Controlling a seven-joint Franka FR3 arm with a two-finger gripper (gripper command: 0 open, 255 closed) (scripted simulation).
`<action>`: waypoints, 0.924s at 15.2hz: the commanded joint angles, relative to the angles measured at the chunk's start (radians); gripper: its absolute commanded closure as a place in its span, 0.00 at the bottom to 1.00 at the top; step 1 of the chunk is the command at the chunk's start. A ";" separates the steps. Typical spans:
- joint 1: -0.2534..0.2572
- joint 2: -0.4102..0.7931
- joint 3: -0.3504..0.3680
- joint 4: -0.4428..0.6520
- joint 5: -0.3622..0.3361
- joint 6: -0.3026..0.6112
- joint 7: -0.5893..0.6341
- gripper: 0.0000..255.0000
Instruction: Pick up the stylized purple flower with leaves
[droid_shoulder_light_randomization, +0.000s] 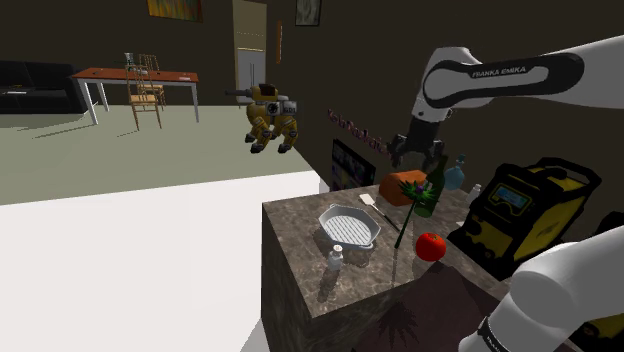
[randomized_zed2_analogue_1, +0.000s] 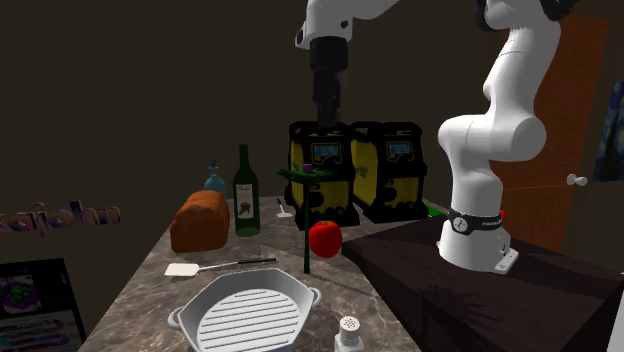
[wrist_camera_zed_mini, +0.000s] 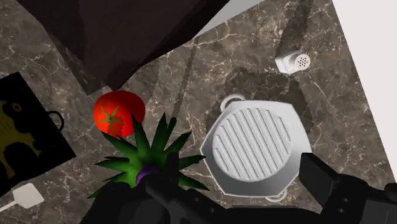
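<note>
Hovering above counter (droid_shoulder_light_randomization: 300, 245) in shoulder view: gripper (droid_shoulder_light_randomization: 420, 158), purple flower (droid_shoulder_light_randomization: 415, 192) upright right beneath jaws, tomato (droid_shoulder_light_randomization: 430, 245) lower, off to one side. Second exterior view: flower head just under jaws, stem running down toward counter. Wrist view: fingers (wrist_camera_zed_mini: 324, 184) wide apart, clasping nothing; flower head against one finger, grill pan (wrist_camera_zed_mini: 254, 153) below the gap.

Claw (randomized_zed2_analogue_1: 326, 140) hovers over upright flower (randomized_zed2_analogue_1: 316, 173) beside tomato (randomized_zed2_analogue_1: 325, 238).

Look: purple flower (wrist_camera_zed_mini: 147, 173), a small purple head ringed by spiky dark green leaves, on a thin green stem.
Pose: upright, head on top, stem pointing down.
Place: over the marbled worktop (wrist_camera_zed_mini: 254, 63), just beside the red tomato (wrist_camera_zed_mini: 118, 113).
</note>
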 joint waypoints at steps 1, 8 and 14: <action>-0.039 0.025 -0.005 -0.005 -0.010 0.030 0.088 0.00; -0.173 0.104 -0.043 -0.033 -0.051 0.130 0.364 0.00; -0.175 0.126 -0.045 -0.084 -0.052 0.203 0.370 0.00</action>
